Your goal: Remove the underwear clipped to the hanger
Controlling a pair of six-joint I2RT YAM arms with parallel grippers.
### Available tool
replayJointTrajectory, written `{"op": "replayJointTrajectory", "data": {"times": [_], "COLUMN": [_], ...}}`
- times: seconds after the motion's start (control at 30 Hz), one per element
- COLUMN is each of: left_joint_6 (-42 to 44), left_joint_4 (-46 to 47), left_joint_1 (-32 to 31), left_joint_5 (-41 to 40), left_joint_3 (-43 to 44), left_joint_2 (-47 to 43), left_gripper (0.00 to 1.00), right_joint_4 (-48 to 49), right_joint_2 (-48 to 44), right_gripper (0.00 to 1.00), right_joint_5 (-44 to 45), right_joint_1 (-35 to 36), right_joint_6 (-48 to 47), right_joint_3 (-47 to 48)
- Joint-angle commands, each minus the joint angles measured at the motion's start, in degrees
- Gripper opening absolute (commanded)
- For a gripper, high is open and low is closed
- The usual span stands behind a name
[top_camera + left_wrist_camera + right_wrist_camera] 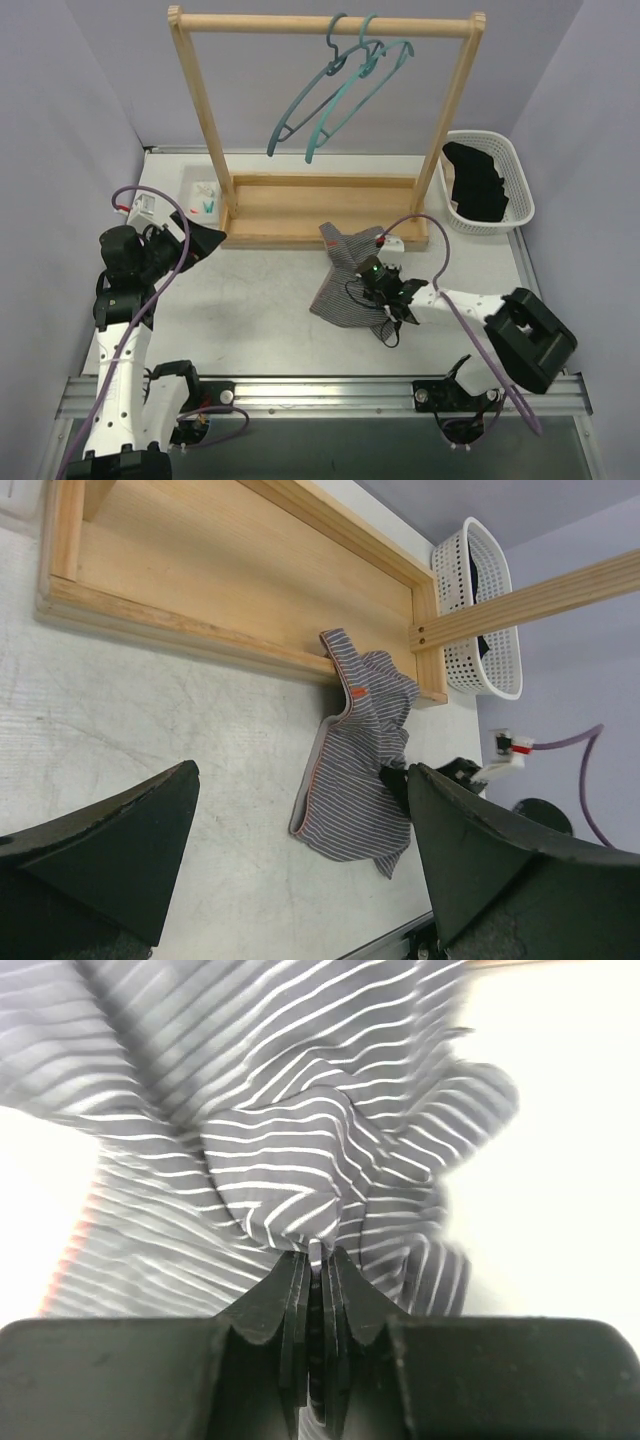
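Top external view, from the left: the left gripper (200, 240) hangs over the table (250, 300) near the wooden rack's (330, 205) base. Its fingers (110, 850) are spread wide and touch nothing. Just beyond it sits a small white tray (203, 196); it holds a few small coloured things. Two teal hangers (340, 95) hang from the rack's top bar.

Right of centre, the grey striped underwear (345, 280) lies crumpled on the table, its far edge touching the rack's base board. The left wrist view shows it (355, 780) well beyond that gripper (302, 780), seen between the two fingers.

The right gripper (388, 300) is down on the cloth's right side. In the right wrist view its fingertips (315, 1258) are pressed together, pinching a raised fold of the striped cloth (280, 1110).

At the far right, the black underwear (478, 185) lies in a white basket (520, 175), well apart from both grippers.
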Motion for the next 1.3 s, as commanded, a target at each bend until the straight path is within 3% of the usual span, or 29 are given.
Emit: {"op": "replayJointTrajectory", "data": {"times": [0.0, 0.07, 0.2, 0.3, 0.47, 0.5, 0.6, 0.73, 1.07, 1.27], "left_joint_6": [1.3, 0.9, -0.1, -0.4, 0.3, 0.4, -0.1, -0.8, 0.6, 0.9], "left_joint_4": [0.1, 0.7, 2.1, 3.1, 4.4, 4.6, 6.2, 7.5, 6.7, 8.5], "left_joint_1": [-0.2, -0.1, -0.6, -0.9, -2.4, -2.6, -3.6, -4.2, -4.5, -4.6], "left_joint_5": [2.1, 2.6, 4.1, 5.2, 7.8, 8.3, 9.4, 9.9, 10.1, 10.2], "left_joint_3": [0.2, 0.0, -0.7, -1.1, -0.7, -0.4, -0.1, 0.3, 1.2, -0.3], "left_joint_2": [-0.9, -1.3, -1.7, -0.9, 0.5, 0.7, 1.9, 2.8, 3.4, 3.7], "left_gripper": [0.94, 0.94, 0.94, 0.94, 0.94, 0.94, 0.94, 0.94, 0.94, 0.94], "right_joint_4": [-12.3, -18.2, -27.1, -26.2, -18.4, -17.7, -15.8, -15.5, -11.2, -10.4], "right_joint_2": [-15.2, -25.2, -32.0, -28.5, -24.9, -25.1, -24.4, -16.4, 13.2, 26.8], "right_gripper": [0.00, 0.00, 0.00, 0.00, 0.00, 0.00, 0.00, 0.00, 0.00, 0.00], "right_joint_5": [2.6, 4.6, 14.5, 10.9, -5.1, -7.3, -15.4, -23.7, -29.9, -29.3], "right_joint_1": [0.4, 0.7, -3.0, -13.8, -35.5, -42.4, -54.4, -63.3, -65.0, -64.6], "right_joint_6": [6.5, 8.6, 11.0, 7.2, -0.7, -2.4, -4.3, -4.7, -2.6, -5.1], "right_joint_3": [0.3, 2.1, 5.9, 8.2, 11.9, 14.7, 20.5, 37.9, 62.3, 69.8]}}
